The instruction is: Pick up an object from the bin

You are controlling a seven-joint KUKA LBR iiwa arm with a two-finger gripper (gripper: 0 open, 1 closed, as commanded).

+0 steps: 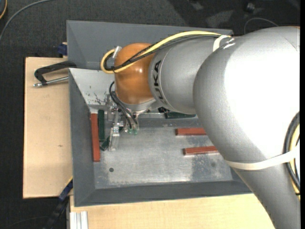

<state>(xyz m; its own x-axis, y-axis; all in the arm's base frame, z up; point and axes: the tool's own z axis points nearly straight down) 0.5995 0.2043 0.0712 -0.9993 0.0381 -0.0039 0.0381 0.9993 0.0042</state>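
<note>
Gripper: by left wall, state unreadable
Bin: scuffed grey metal
Hidden: red bars partly under arm

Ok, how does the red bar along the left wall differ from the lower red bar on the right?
The left red bar runs along the bin's left wall, top to bottom in the view; the lower right red bar lies crosswise. The left red bar sits beside a dark green piece close to the tool; the lower right red bar lies apart, its right end under the arm. Both are slim reddish-brown strips.
</note>
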